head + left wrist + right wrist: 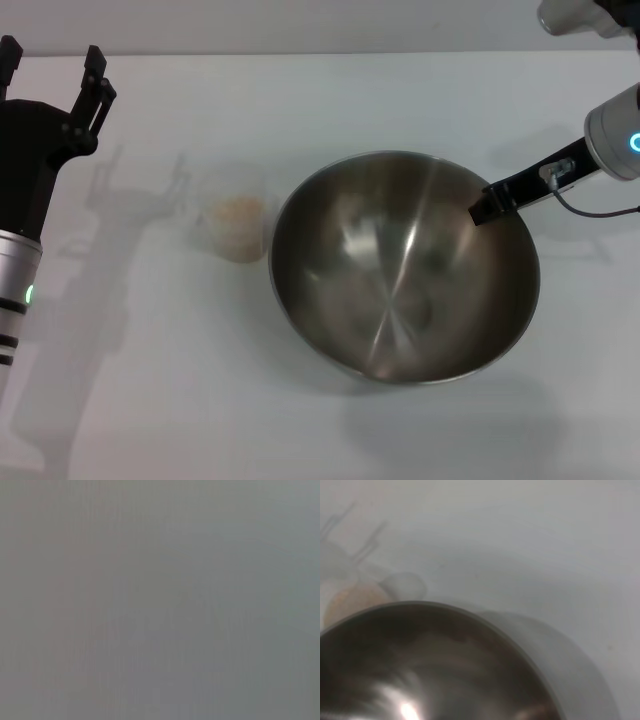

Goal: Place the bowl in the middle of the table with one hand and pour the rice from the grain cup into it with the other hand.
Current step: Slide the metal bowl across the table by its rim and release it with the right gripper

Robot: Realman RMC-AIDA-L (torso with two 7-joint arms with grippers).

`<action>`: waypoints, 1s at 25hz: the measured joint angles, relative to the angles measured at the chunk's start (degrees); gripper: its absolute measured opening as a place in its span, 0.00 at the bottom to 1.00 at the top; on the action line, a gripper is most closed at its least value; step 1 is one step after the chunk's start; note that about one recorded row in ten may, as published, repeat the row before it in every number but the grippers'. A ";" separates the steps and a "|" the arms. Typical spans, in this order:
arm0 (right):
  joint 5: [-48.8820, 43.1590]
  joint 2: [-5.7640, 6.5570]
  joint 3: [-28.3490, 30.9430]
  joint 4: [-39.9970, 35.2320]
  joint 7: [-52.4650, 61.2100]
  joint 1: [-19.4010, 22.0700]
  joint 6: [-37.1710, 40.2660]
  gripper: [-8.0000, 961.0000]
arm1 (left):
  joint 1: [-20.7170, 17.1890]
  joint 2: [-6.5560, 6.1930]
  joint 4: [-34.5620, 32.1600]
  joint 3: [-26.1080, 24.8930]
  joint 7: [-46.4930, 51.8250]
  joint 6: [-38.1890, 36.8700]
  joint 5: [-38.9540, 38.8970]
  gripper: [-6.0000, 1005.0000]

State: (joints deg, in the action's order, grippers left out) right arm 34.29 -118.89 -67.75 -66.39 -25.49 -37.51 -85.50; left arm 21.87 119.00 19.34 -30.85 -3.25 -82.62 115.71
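The bowl [404, 268] sits on the white table [330, 100], a little right of the middle of the head view, its steel interior showing no grains. Just beside its left rim stands the grain cup [236, 226], upright, with the rice [237, 212] forming a pale beige heap inside it. Cup and bowl are very close; whether they touch cannot be told.

The right hand [488, 208] reaches in from the upper right, and 1 black finger [520, 190] lies over the bowl's right rim, its tip inside the bowl. Whether a second finger closes on the outside of the rim is hidden, so its grip cannot be told.

The left hand [55, 70] hovers at the far left edge of the table, well apart from the cup, fingers spread and nothing between them.

The right wrist view shows the bowl's rim [470, 617] close up, with the cup of rice [355, 597] beyond it (the left wrist view shows only flat grey).
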 joint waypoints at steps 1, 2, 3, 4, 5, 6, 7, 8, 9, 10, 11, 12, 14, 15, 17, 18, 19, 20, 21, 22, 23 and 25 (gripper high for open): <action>-0.02 0.02 0.00 0.16 0.00 -0.05 0.03 0.01 | -0.06 0.00 0.03 0.00 0.00 0.00 0.03 0.83; -0.03 0.04 0.00 0.29 0.00 -0.08 0.06 0.02 | -0.11 0.00 0.05 0.00 0.00 0.00 0.05 0.83; -0.05 0.05 0.00 0.28 0.00 -0.08 0.12 0.02 | -0.21 0.00 0.09 0.00 0.00 0.00 0.08 0.83; -0.04 0.05 0.00 0.28 0.00 -0.10 0.13 0.02 | -0.25 0.00 0.11 0.00 0.00 0.00 0.09 0.83; -0.05 0.06 0.01 0.28 0.00 -0.13 0.16 0.02 | -0.29 0.00 0.13 0.00 0.00 0.00 0.11 0.83; -0.05 0.06 0.01 0.27 0.00 -0.15 0.16 0.02 | -0.32 0.00 0.16 0.00 0.00 0.00 0.11 0.83; -0.05 0.06 0.01 0.26 0.00 -0.18 0.17 0.03 | -0.34 0.00 0.18 0.00 0.00 0.00 0.12 0.83; -0.05 0.06 0.01 0.23 -0.06 -0.19 0.16 0.03 | -0.34 0.00 0.21 0.00 0.00 0.00 0.13 0.83; -0.06 0.06 0.01 0.15 -0.22 -0.19 0.17 0.04 | -0.35 0.00 0.22 0.00 0.00 0.00 0.15 0.83; -0.06 0.06 0.01 0.05 -0.41 -0.19 0.17 0.04 | -0.38 0.00 0.24 0.00 0.00 0.00 0.20 0.83; -0.08 0.06 0.00 -0.06 -0.62 -0.20 0.17 0.05 | -0.40 0.00 0.31 0.00 0.00 0.00 0.26 0.83; -0.10 0.06 -0.02 -0.24 -0.71 -0.20 0.17 0.16 | -0.42 0.00 0.35 0.00 0.00 -0.01 0.29 0.83; -0.13 0.07 -0.05 -0.89 -0.81 -0.12 0.17 0.30 | -0.47 0.00 0.42 0.00 0.00 -0.07 0.30 0.83; -0.15 0.06 -0.08 -1.63 -0.85 0.06 0.15 0.33 | -0.47 0.00 0.42 0.00 0.00 -0.07 0.30 0.83; -0.17 0.06 -0.09 -4.11 -1.06 0.51 0.17 0.40 | -0.53 0.00 0.43 0.00 0.00 -0.11 0.31 0.83; -0.17 0.03 -0.11 -5.38 -1.17 0.71 0.16 0.43 | -0.60 0.00 0.44 0.00 0.00 -0.13 0.31 0.83; -0.18 -0.03 -0.16 -8.32 -1.43 1.02 0.28 0.46 | -0.68 0.00 0.44 0.00 0.00 -0.16 0.31 0.83; -0.18 -0.03 -0.16 -8.32 -1.43 1.02 0.28 0.47 | -0.68 0.00 0.44 0.00 0.00 -0.16 0.31 0.83; -0.19 -0.05 -0.28 -10.58 -1.71 1.06 0.88 0.48 | -0.68 0.00 0.44 0.00 0.00 -0.16 0.31 0.83; -0.19 -0.05 -0.28 -10.58 -1.71 1.06 0.88 0.49 | -0.74 0.00 0.44 0.00 0.00 -0.22 0.31 0.83; -0.19 -0.03 -0.40 -11.53 -2.02 1.02 1.52 0.50 | -0.86 0.00 0.43 0.00 0.00 -0.35 0.27 0.83; -0.19 -0.01 -0.82 -13.19 -3.00 0.98 3.20 0.52 | -1.08 0.00 0.43 0.00 0.00 -0.53 0.10 0.83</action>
State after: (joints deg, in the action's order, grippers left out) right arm 34.10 -118.90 -68.57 -79.59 -28.49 -36.52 -82.30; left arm 20.79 119.00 19.77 -30.85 -3.25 -83.15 115.81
